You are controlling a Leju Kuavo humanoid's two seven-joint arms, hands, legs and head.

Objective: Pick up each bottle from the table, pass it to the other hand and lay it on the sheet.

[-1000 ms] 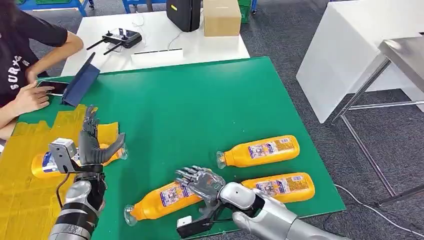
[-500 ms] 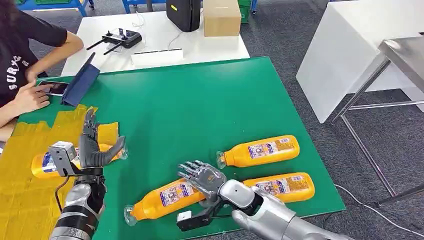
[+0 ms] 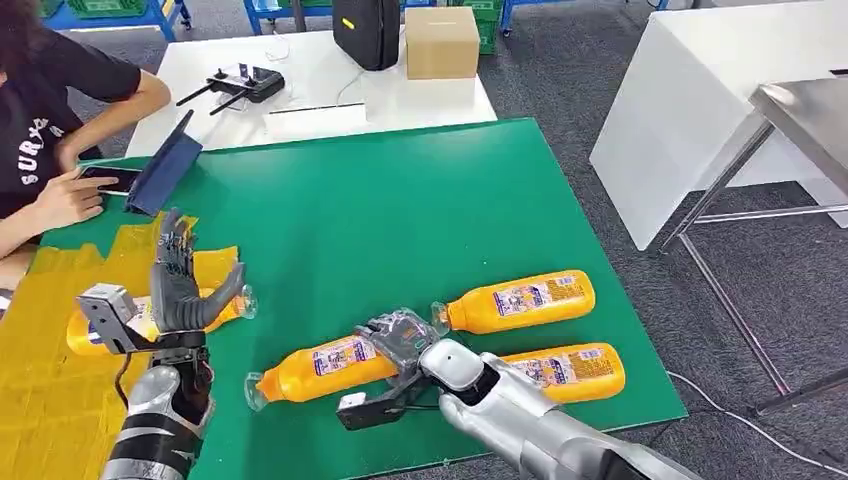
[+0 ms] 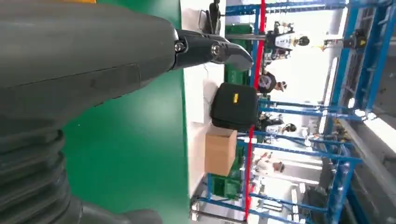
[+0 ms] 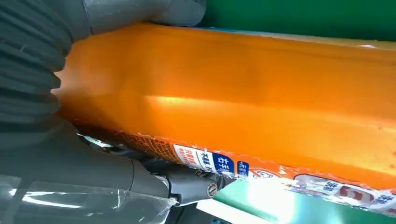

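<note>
- One orange bottle (image 3: 110, 325) already lies on the yellow sheet (image 3: 50, 390) at the near left of the green surface (image 3: 380, 210), so that part of the task looks done.
- Three bottles remain off the sheet, all lying on their sides at the near right of the surface.
- The nearest-left of these, the gripped bottle (image 3: 315, 368), lies with its cap pointing left; the right hand (image 3: 400, 340) is curled over its right end. The right wrist view shows the thumb and fingers wrapped around its orange body, so it appears grasped, though whether it is lifted clear of the surface cannot be told.
- The far bottle (image 3: 520, 300) lies just beyond the right hand, and the near-right bottle (image 3: 565, 368) lies beside the right forearm; both are untouched.
- The left hand (image 3: 185, 285) stands upright over the edge of the sheet, fingers spread and holding nothing, seemingly ready to receive.
- Judged progress: roughly a quarter done; the second bottle is at the pick-up step, with its handover and laying down yet to come, then two more bottles.
- A person (image 3: 45, 130) sits at the far left, handling a phone.
</note>
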